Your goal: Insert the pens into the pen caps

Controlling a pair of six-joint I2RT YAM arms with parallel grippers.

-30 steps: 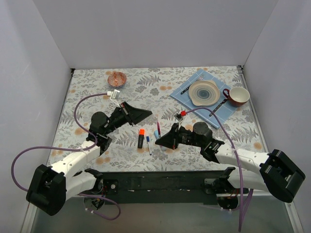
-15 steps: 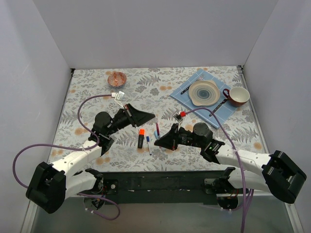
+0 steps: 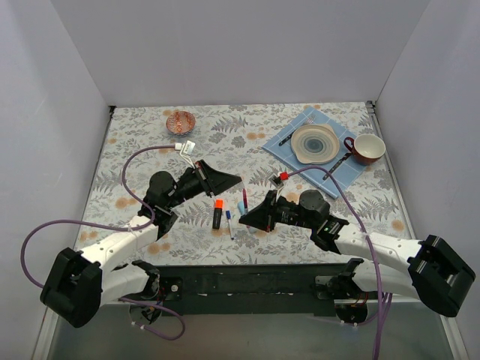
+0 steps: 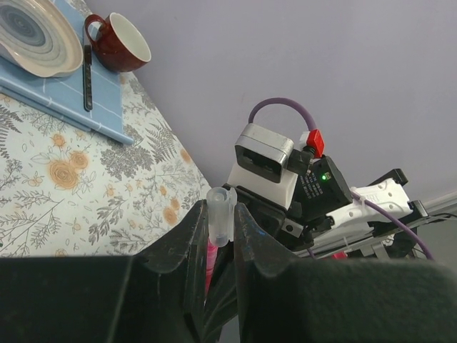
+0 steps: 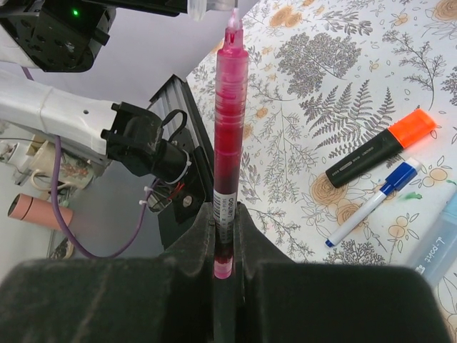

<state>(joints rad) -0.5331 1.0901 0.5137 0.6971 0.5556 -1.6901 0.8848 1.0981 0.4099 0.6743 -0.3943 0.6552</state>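
My left gripper (image 3: 238, 181) is shut on a small clear pen cap (image 4: 221, 214), held above the table with its open end up in the left wrist view. My right gripper (image 3: 242, 219) is shut on the thin dark-red pen (image 5: 230, 121), which points at the cap (image 5: 208, 6). The pen's tip sits right beside the cap. On the table lie the black marker with an orange end (image 3: 217, 213), the thin white pen with a blue tip (image 3: 228, 223) and the light-blue marker (image 3: 242, 205).
A patterned bowl (image 3: 180, 121) stands at the back left. A blue mat (image 3: 300, 124) at the back right holds a plate (image 3: 315, 142), dark cutlery (image 3: 286, 139) and a red cup (image 3: 367, 148). Grey walls close in three sides.
My left gripper has moved right and slightly nearer with the cap, nearing the tip of the red pen. The right arm has hardly moved.
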